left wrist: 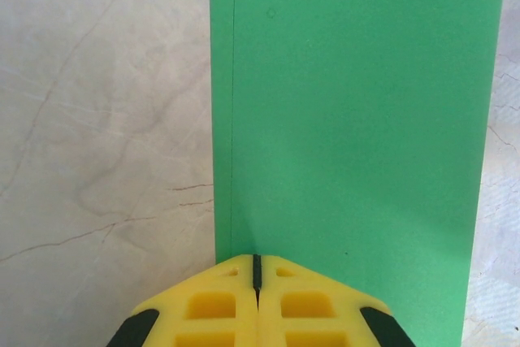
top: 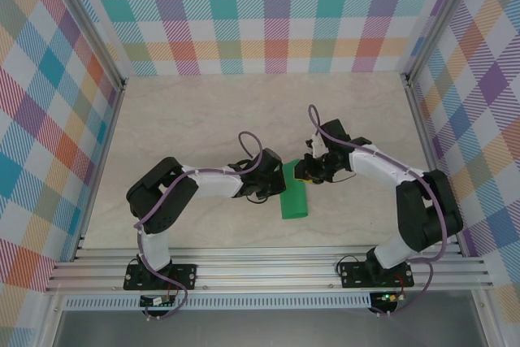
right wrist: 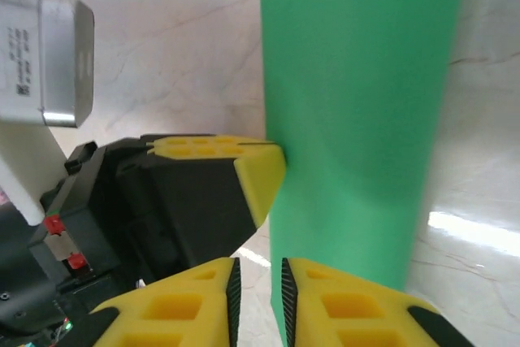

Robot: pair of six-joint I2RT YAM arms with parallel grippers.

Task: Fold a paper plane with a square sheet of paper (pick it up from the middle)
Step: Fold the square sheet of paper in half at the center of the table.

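Holding the folded square sheet of paper (left wrist: 357, 119), left pincer (left wrist: 257, 270) is clamped shut on its edge. Right pincer (right wrist: 260, 270), just beside left pincer, is nearly closed at the sheet's edge, grip unclear. Best to pinch squarely, layers aligned, without tugging.

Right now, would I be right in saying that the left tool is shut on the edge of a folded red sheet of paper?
Not quite: the paper is bright green, not red. The left wrist view shows the left tool shut on the edge of the folded sheet of paper, and its colour there is plainly green.
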